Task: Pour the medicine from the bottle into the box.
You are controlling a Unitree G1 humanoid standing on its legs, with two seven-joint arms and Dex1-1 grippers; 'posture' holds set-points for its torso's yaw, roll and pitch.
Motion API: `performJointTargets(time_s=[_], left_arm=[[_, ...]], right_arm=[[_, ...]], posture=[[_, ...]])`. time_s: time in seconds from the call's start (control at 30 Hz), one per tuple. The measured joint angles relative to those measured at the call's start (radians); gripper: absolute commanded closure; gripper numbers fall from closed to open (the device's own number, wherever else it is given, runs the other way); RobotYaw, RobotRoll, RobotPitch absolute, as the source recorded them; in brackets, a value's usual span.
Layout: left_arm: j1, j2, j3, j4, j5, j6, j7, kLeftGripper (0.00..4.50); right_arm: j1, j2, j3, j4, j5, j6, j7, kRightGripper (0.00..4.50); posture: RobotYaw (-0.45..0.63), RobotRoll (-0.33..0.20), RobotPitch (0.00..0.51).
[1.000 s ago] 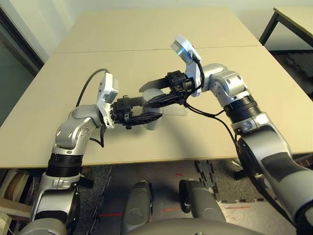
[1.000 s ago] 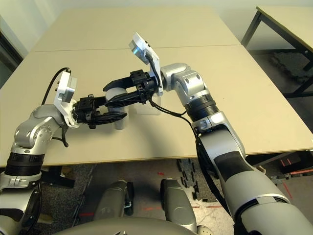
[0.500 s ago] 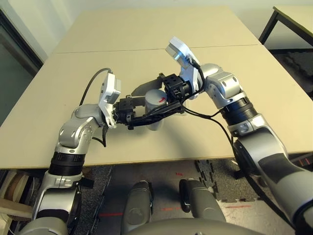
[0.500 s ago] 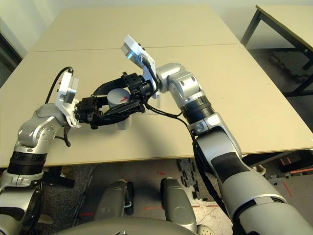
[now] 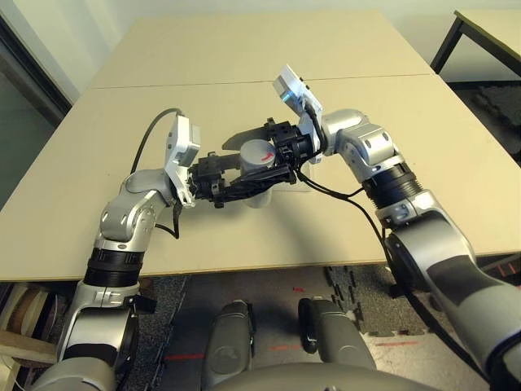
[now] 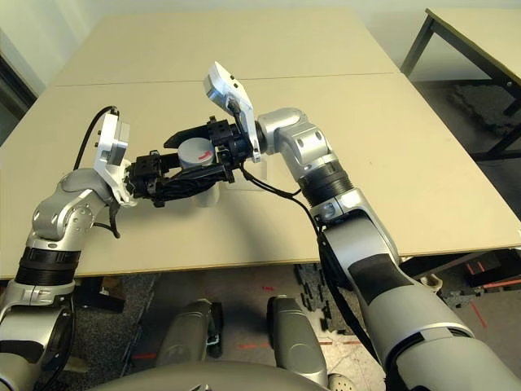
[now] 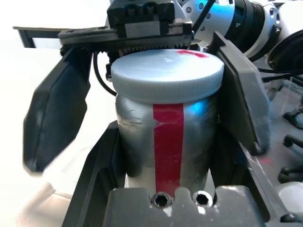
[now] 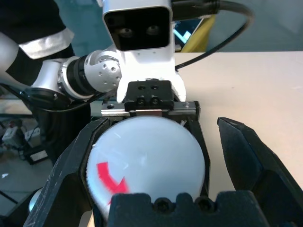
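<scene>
Above table [image 5: 122,147], my left gripper [image 5: 244,175] clamps bottle [image 7: 165,137] by body, held upright off surface; my right gripper [image 5: 256,142] spread wide around cap [image 7: 166,71], not pinching; box [image 5: 299,181] behind, partly hidden; step: uncapping; next: pull away from cap.

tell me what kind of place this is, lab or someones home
Most likely a lab or workshop, not a home. The robot works at a plain beige table pushed against a second one, another bare table stands to its right, and the floor beneath shows dark interlocking mats with tape marks.
</scene>
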State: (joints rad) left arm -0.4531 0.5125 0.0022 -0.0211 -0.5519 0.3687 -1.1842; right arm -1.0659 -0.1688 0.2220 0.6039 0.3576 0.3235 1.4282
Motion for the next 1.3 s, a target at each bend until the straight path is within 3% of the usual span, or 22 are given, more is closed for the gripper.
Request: performJointTargets(time_s=[0.37,0.93,1.3], left_arm=[[0.008,0.000,0.021,-0.001,0.000,-0.003,0.023,1.91],[0.043,0.003,0.022,-0.006,-0.002,-0.010,0.020,1.91],[0.030,0.002,0.031,0.022,-0.003,-0.029,0.020,1.91]], right_arm=[[-0.017,-0.028,-0.036,0.035,0.013,-0.002,0.008,0.00],[0.003,-0.236,-0.158,0.011,0.038,0.056,-0.003,0.00],[0.067,-0.225,-0.158,-0.205,0.095,0.183,-0.028,0.00]], posture=[[0.04,0.000,0.094],[0.01,0.000,0.089],[0.00,0.000,0.088]])
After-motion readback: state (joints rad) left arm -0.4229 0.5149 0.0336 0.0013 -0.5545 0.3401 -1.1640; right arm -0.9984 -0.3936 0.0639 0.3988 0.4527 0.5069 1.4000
